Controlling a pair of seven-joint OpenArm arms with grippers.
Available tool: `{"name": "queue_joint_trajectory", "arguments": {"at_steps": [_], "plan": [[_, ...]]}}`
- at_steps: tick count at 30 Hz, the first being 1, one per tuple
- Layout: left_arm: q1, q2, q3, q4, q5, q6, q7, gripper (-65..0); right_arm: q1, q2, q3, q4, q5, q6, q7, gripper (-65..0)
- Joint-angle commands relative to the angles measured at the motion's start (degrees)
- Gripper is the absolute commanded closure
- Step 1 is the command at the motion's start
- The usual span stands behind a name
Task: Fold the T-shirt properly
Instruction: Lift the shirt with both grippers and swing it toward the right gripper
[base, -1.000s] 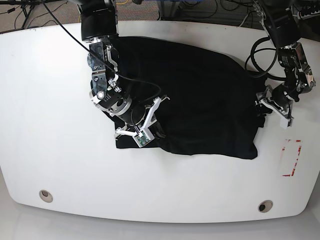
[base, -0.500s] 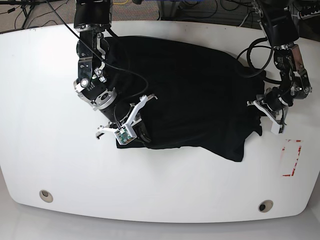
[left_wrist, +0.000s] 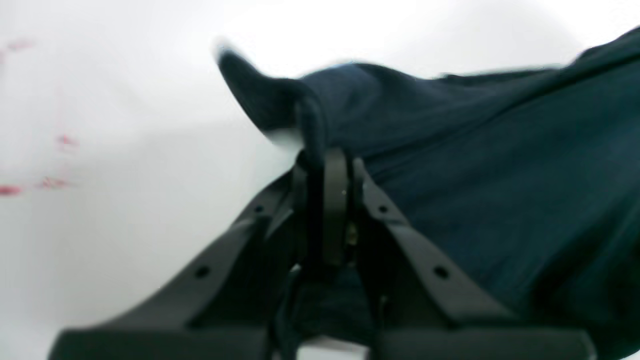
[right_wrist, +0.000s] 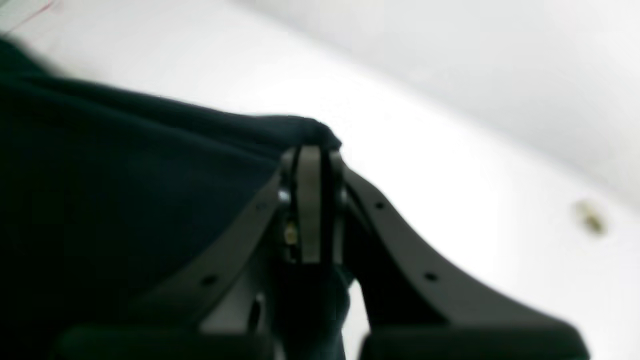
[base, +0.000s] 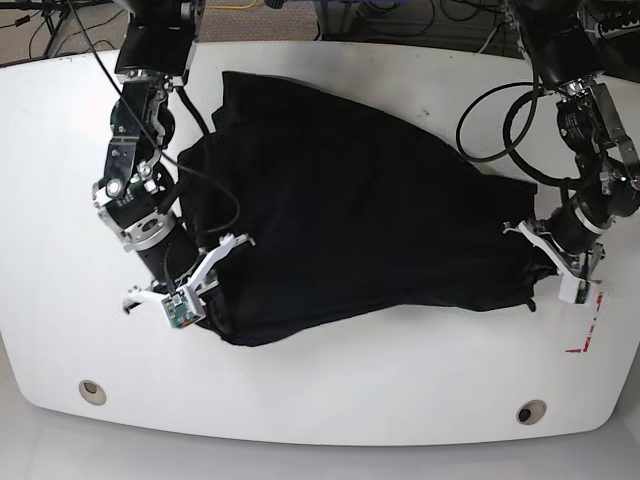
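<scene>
The black T-shirt (base: 350, 210) lies stretched across the middle of the white table (base: 60, 200), pulled out between my two arms. At its front left corner my right gripper (base: 203, 300) is shut on the fabric. The right wrist view shows that gripper (right_wrist: 310, 150) with jaws together on a folded edge of the T-shirt (right_wrist: 125, 175). On the right side my left gripper (base: 542, 266) is shut on the shirt's edge. The left wrist view shows this gripper (left_wrist: 325, 160) pinching a raised bit of the cloth (left_wrist: 475, 175) well above the table.
Red tape marks (base: 585, 320) sit on the table by the left gripper. Two round holes (base: 91, 390) (base: 530, 411) lie near the front edge. Black cables (base: 500, 110) loop by the right-hand arm, and more run behind the table.
My left gripper has shut on the shirt's right edge and drawn it right. My right gripper has pulled its corner left and toward the front, spreading the cloth wider.
</scene>
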Motion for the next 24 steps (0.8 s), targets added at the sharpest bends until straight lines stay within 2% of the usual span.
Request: {"name": "queue_joint_trajectory", "arguments": {"at_steps": [1,8,15,24], "plan": [[-3.46,-1.36,-1.80,3.53,0.50,0.40,0.04,-0.6,3.29,1.88,0.17,1.21,0.17,-0.54,1.61,-0.3],[-11.37,-1.36,-6.02,7.84,0.42,0.40,6.11,-0.7,11.73,5.40,0.17,0.86,0.43,-0.36,-3.57,-0.5],[-21.74,-1.45,-8.83,8.28,0.42,0.40,10.59,-0.8,20.08,8.48,-0.19,-1.95,0.96,-0.27,-4.19,-0.5],[-35.54,-1.71,-9.44,8.28,0.59,0.40,13.31,-1.0,34.24,14.28,-3.35,-6.61,5.80,-0.27,-5.68,-0.6]]}}
